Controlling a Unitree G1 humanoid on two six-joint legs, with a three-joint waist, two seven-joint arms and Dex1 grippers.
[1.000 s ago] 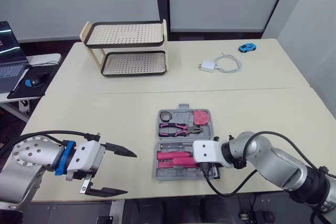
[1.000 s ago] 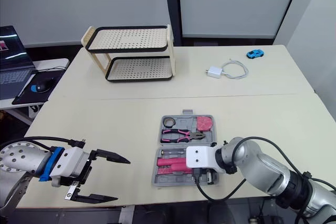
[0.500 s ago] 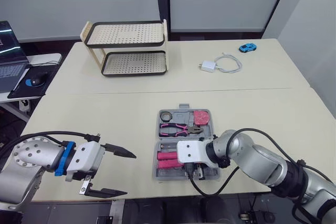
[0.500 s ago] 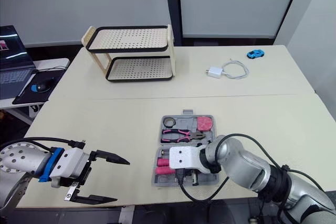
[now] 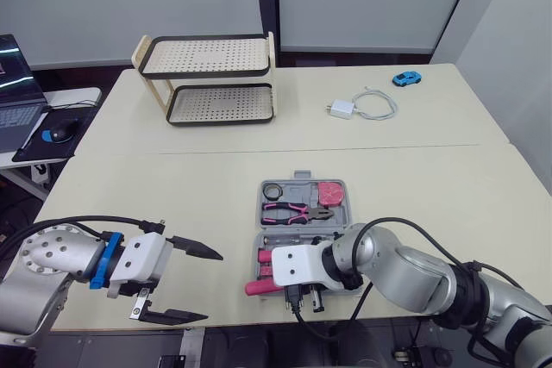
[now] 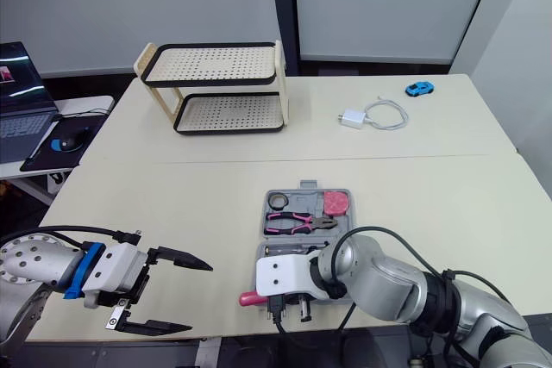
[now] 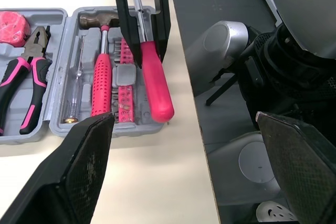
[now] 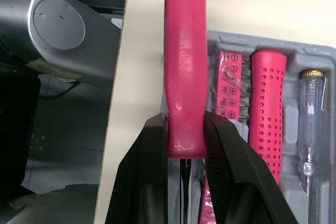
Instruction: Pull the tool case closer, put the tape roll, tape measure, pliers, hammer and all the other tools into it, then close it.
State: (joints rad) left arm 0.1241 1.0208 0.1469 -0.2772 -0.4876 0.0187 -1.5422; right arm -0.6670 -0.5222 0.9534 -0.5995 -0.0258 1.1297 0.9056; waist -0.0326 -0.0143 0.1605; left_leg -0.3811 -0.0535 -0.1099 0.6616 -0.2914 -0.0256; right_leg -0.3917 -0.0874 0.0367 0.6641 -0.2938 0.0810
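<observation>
The grey tool case (image 5: 302, 178) lies open near the table's front edge. Its far half holds a tape roll (image 5: 273, 190), a pink tape measure (image 5: 329, 192) and pink-handled pliers (image 5: 293, 211). The near half holds a hammer (image 7: 101, 85) and a pink bit strip (image 7: 125, 77). My right gripper (image 5: 302, 295) hangs over the near half, shut on a pink-handled screwdriver (image 8: 181, 66). The screwdriver handle (image 5: 256, 286) sticks out past the case's left side. My left gripper (image 5: 211, 286) is open and holds nothing, low at the front left, apart from the case.
A two-tier rack (image 5: 207, 79) stands at the back left. A white charger with cable (image 5: 358, 107) and a blue toy car (image 5: 405, 78) lie at the back right. A laptop and mouse (image 5: 59, 134) sit on a side table at left. The table's front edge runs just before the case.
My right gripper has swept left across the case's near half with the screwdriver, whose handle now pokes out past the case's left side. The left arm has stayed put.
</observation>
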